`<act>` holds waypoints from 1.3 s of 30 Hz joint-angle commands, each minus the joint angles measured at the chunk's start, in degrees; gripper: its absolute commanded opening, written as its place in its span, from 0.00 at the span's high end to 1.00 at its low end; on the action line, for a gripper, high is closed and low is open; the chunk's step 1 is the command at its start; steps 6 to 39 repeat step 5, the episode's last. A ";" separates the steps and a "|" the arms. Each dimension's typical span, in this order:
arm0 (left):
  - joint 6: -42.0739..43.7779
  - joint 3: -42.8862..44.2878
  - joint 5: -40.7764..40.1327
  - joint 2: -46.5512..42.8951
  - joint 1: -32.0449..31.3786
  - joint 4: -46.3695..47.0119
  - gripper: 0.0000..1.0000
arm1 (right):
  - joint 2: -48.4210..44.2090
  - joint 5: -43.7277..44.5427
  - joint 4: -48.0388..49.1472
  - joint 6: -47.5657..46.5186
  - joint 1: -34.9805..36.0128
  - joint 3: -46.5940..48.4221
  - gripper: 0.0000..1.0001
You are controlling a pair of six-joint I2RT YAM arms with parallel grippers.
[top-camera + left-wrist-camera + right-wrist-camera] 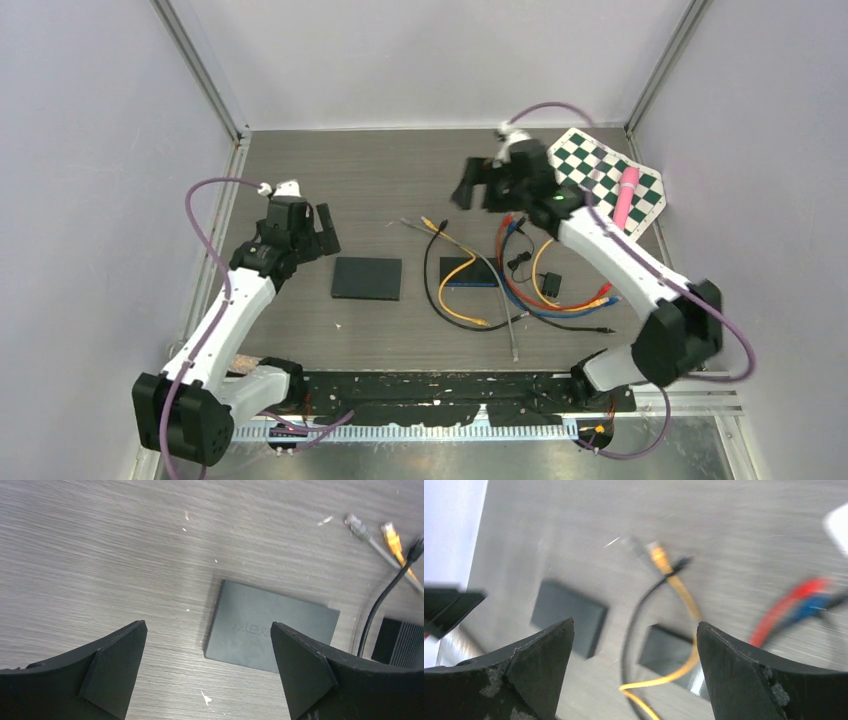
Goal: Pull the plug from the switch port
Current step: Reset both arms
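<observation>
A small black network switch (pixel 470 272) lies near the middle of the grey wood-grain table top (pixel 400 170), in a tangle of leads. A yellow patch cable (pixel 681 587) is draped across it, and a black cable (pixel 629 630) curves round its left side. Red and blue cables (pixel 520 285) are looped on its right. Which plug is seated in a port cannot be made out, because the port face is too small in the top view and blurred in the right wrist view. Three loose connector ends, grey, yellow and black, are fanned out just beyond the switch on its far side.

A flat dark-grey rectangular box (pixel 367 278) lies to the left of the switch, apart from it. A green-and-white checkerboard sheet (pixel 590 165) with a pink cylinder (pixel 626 197) on it is set at the far right, out of the working area.

The right gripper (pixel 635 625) is held above the table on the far side of the switch and tilted back toward it. Its jaws are spread wide and nothing is grasped. The pose is judged to be an approach with room left to descend. The left gripper (pixel 208 630) is raised over the table left of the box, its fingers (pixel 115 665) parted and empty. It is nearer to the box than to the switch.
</observation>
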 commanded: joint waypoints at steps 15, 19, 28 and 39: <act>-1.66 3.71 -8.50 -3.56 -0.08 -3.96 0.00 | -21.11 14.77 -0.48 -2.33 -20.47 -11.99 0.05; -1.66 3.71 -8.50 -3.56 -0.08 -3.96 0.00 | -21.11 14.77 -0.48 -2.33 -20.47 -11.99 0.05; -1.66 3.71 -8.50 -3.56 -0.08 -3.96 0.00 | -21.11 14.77 -0.48 -2.33 -20.47 -11.99 0.05; -1.66 3.71 -8.50 -3.56 -0.08 -3.96 0.00 | -21.11 14.77 -0.48 -2.33 -20.47 -11.99 0.05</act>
